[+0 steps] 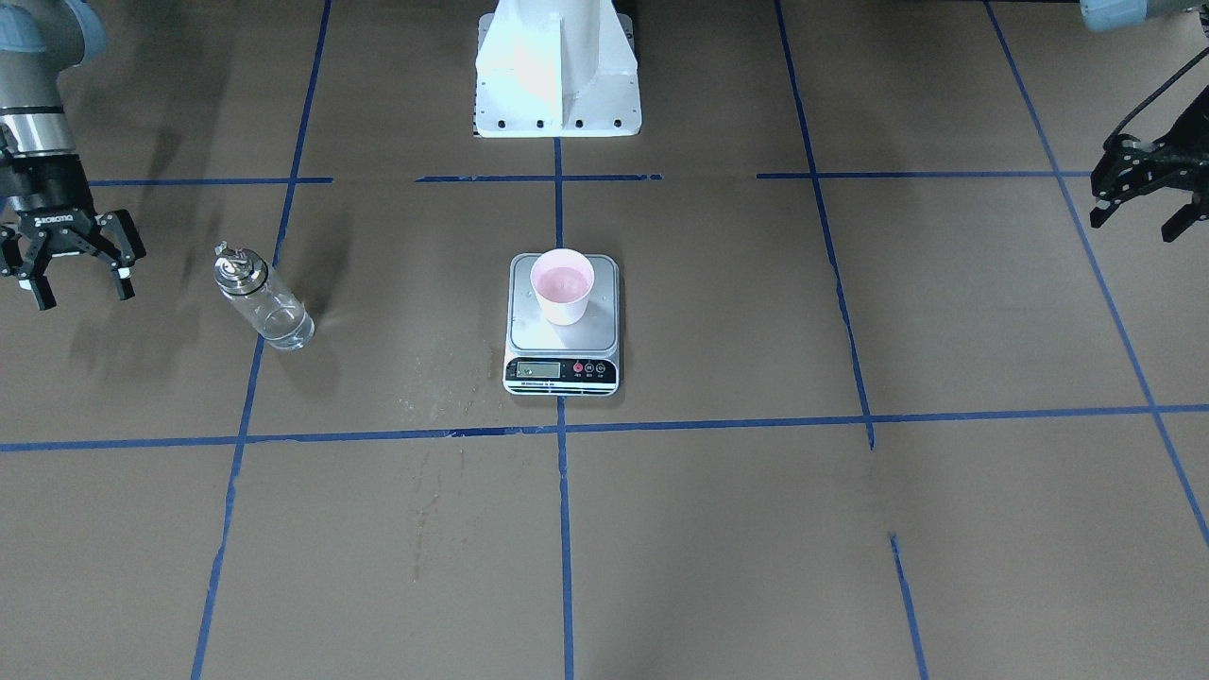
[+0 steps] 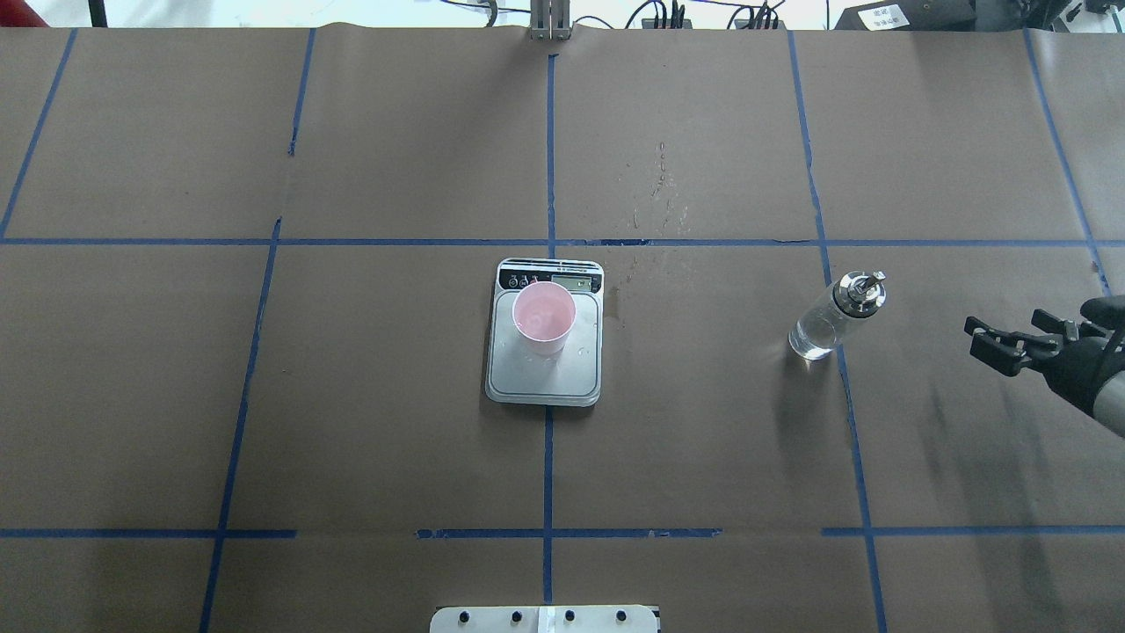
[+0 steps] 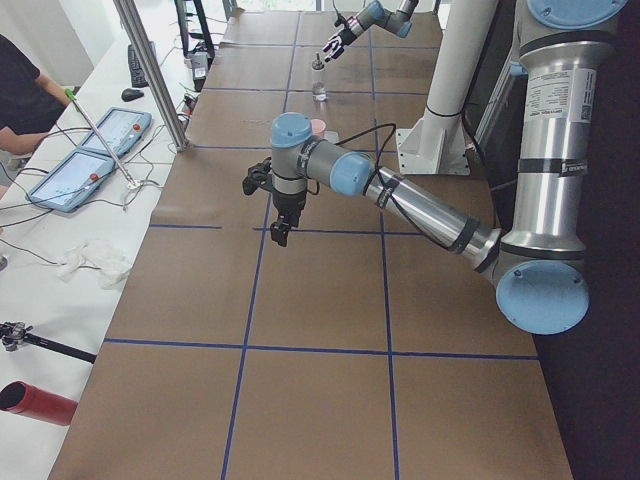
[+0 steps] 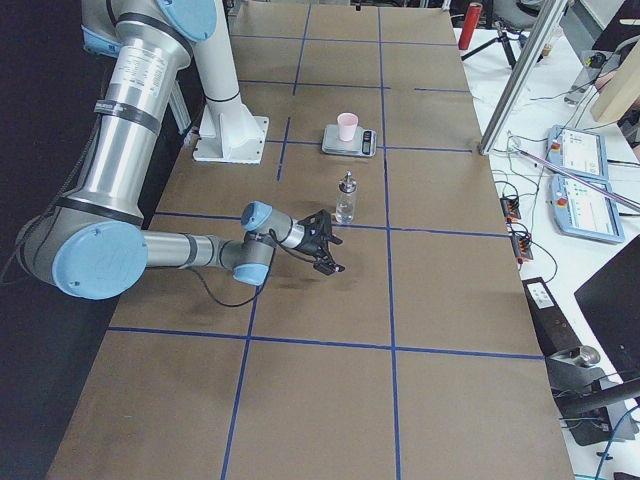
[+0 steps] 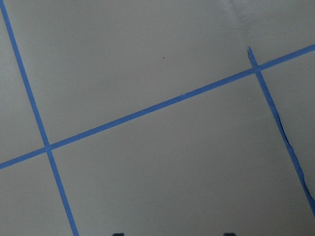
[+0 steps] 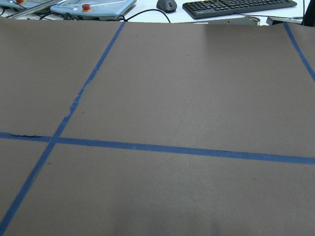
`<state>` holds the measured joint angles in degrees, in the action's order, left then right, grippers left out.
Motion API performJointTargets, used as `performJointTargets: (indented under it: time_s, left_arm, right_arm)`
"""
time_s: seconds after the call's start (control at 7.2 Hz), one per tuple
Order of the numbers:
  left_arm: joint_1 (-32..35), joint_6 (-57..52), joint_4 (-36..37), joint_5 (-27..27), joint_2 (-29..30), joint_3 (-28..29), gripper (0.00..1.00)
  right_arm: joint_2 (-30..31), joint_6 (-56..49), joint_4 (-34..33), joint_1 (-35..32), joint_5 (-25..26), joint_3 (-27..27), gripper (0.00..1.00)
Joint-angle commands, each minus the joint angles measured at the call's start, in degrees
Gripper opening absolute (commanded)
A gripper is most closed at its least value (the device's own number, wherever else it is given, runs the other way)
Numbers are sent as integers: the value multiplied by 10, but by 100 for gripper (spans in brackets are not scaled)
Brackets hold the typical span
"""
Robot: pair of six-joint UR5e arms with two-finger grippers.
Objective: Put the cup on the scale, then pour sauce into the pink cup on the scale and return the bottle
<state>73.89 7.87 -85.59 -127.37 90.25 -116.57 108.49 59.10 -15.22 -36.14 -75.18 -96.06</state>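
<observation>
Since the cup (image 1: 563,283) already stands upright on the silver platform of the scale (image 1: 600,332), well apart from both sets of fingers, the placing step looks done, and what remains concerns the bottle (image 1: 264,307). The bottle stands upright and free on the surface (image 1: 756,519) with its metal cap on. It is near the right fingers (image 1: 123,279), which are spread wide and hold nothing, and a clear gap lies between them and the glass. Whether the pour is finished I cannot say. The cup's inside shows a pale sheen that may be clear sauce, and the liquid in the bottle is hard to make out. If pouring is due, the next move calls for the right fingers to close round the glass body below the cap and carry it upright to the cup. The left fingers (image 1: 1183,220), spread and empty, hang far off on the cup's other side.
</observation>
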Motion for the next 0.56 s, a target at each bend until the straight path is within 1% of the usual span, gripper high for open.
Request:
performJointTargets:
  time_s: [0.0, 0.14, 0.28, 0.42]
  left_arm:
    - [68, -51, -56, -36, -2, 67, 75]
    - [109, -127, -56, -45, 5, 120, 75]
    - [135, -185, -57, -46, 14, 162, 75]
    - [141, -202, -54, -53, 16, 172, 75]
  right_arm:
    - [-104, -112, -50, -203, -246, 86, 100]
    - [-138, -182, -92, -287, -339, 124, 100]
    - [-164, -260, -134, -360, -436, 159, 100]
    - [-169, -348, -185, -425, -509, 178, 100]
